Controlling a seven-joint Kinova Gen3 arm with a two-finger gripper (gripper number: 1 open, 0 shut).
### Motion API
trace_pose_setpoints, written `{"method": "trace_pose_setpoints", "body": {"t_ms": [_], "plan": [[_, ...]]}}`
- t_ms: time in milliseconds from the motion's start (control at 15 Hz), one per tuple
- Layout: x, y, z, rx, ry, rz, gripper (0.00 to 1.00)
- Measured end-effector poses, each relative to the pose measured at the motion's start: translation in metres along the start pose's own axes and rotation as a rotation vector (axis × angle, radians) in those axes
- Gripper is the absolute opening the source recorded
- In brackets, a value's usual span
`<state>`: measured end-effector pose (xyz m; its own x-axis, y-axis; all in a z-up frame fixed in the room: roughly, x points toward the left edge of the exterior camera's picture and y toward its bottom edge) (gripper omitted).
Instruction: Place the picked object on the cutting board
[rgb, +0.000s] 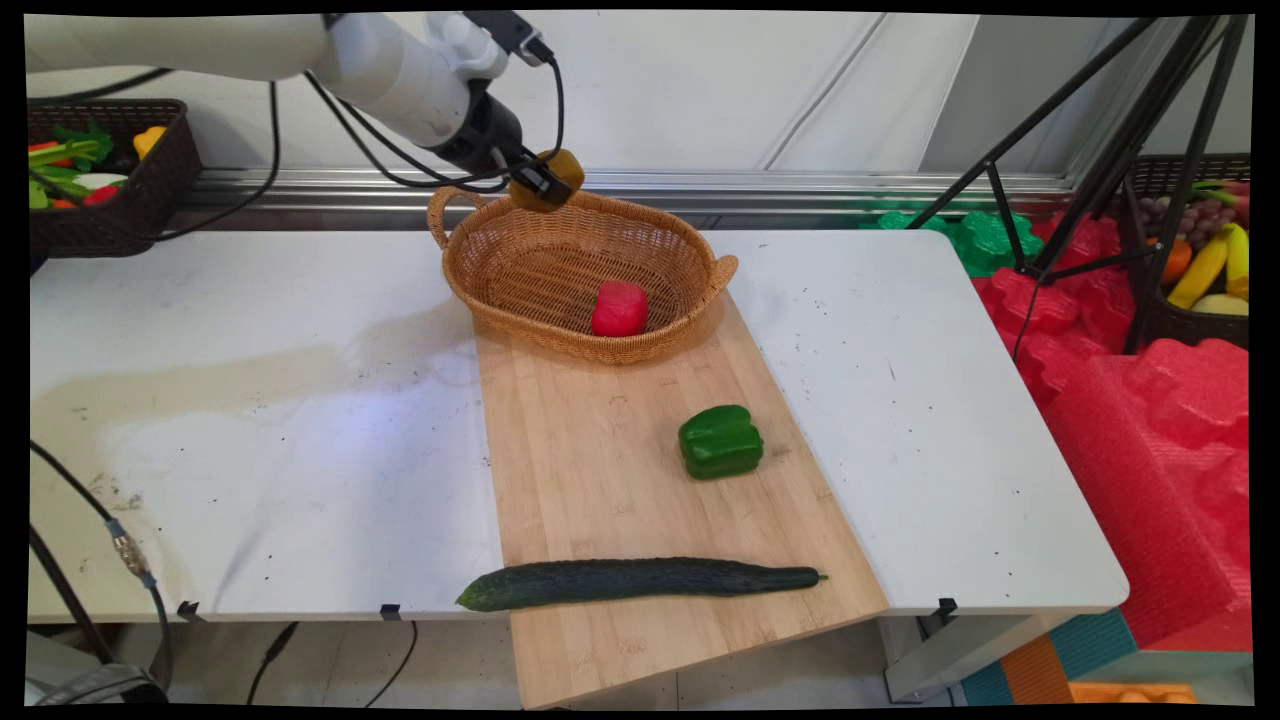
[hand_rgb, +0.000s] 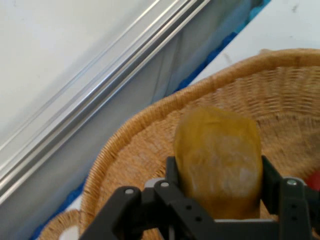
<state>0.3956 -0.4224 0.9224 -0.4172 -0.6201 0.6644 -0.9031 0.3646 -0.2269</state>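
From my station I see the gripper (rgb: 545, 182) hanging over the far rim of the wicker basket (rgb: 520, 290), above the edge nearest the wall. Clamped between its fingers (hand_rgb: 272, 180) is a yellow-brown lump (hand_rgb: 218, 160), rounded and dull, perhaps a potato. In the hand view the lump fills the gap between the fingers completely and stands upright, its long axis running along the gripper. Both fingers press on its sides.

The basket's hollow lies directly below and slightly toward the near side of the lump; its woven wall curves under the hand. I judge the lump to be clear of the wicker, though I cannot tell how much air separates them.

Inside the basket rests a red pepper (rgb: 619, 308), near its front wall, well apart from the gripper. The basket sits on the far end of a wooden cutting board (rgb: 600, 480) on the counter (rgb: 250, 420). Farther down the board lie a green pepper (rgb: 720, 441) and, crosswise near the front edge, a long cucumber (rgb: 640, 582).
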Motion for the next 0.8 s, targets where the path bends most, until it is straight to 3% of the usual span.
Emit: {"method": "trace_pose_setpoints", "body": {"t_ms": [400,800], "plan": [[-0.015,0.040,-0.057,-0.043,-0.018,-0.023,0.00],[-0.052,0.092,-0.101,-0.122,-0.095,-0.045,0.00]]}}
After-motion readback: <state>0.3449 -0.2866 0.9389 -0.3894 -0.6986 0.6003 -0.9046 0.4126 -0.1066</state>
